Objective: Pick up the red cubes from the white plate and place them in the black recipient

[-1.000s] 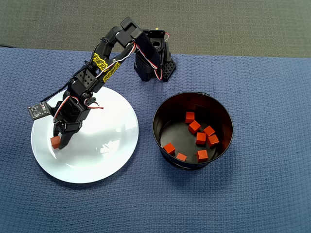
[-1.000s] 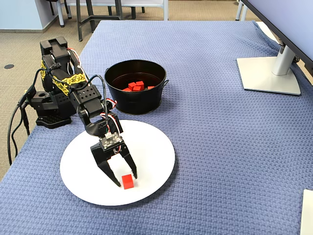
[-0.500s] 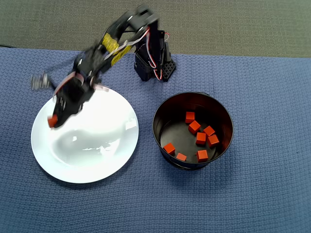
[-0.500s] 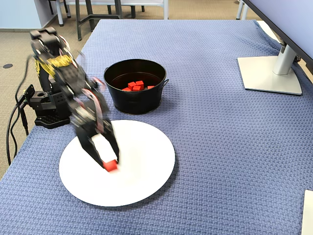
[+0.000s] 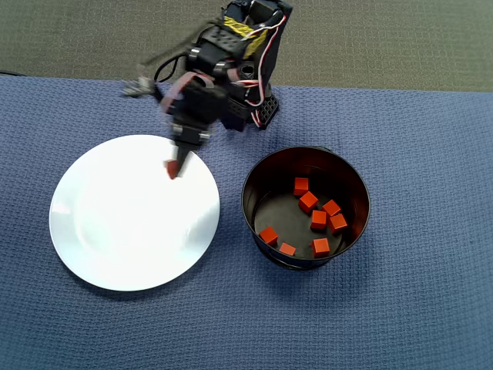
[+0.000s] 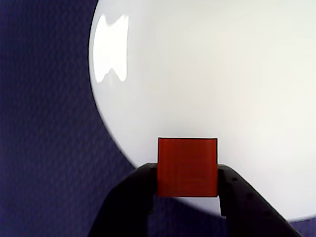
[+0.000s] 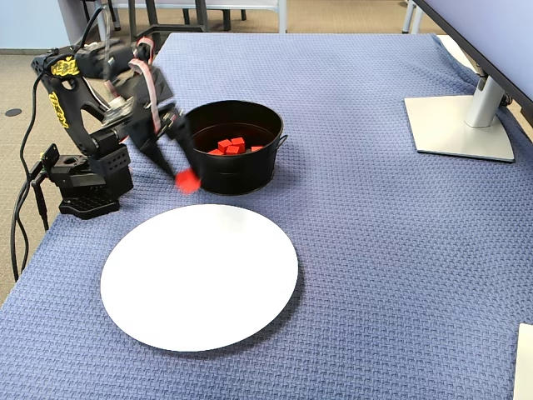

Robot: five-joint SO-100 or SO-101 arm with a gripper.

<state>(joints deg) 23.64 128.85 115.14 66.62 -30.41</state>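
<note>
My gripper (image 5: 173,167) (image 6: 187,170) (image 7: 186,178) is shut on one red cube (image 5: 172,169) (image 6: 187,167) (image 7: 188,180) and holds it in the air. In the overhead view it hangs over the upper right rim of the white plate (image 5: 115,231) (image 6: 237,74) (image 7: 200,279), left of the black recipient (image 5: 354,185) (image 7: 237,179). No cubes lie on the plate. Several red cubes (image 5: 317,220) (image 7: 231,146) lie on the recipient's bottom. The arm is blurred by motion.
The arm's base (image 5: 246,108) (image 7: 83,183) stands at the cloth's far edge in the overhead view. A monitor stand (image 7: 458,125) sits at the right of the fixed view. Blue woven cloth (image 5: 400,308) covers the table.
The gripper closed on the cube at the plate's left side, lifted it and swung it right toward the black recipient. The plate now holds nothing.
</note>
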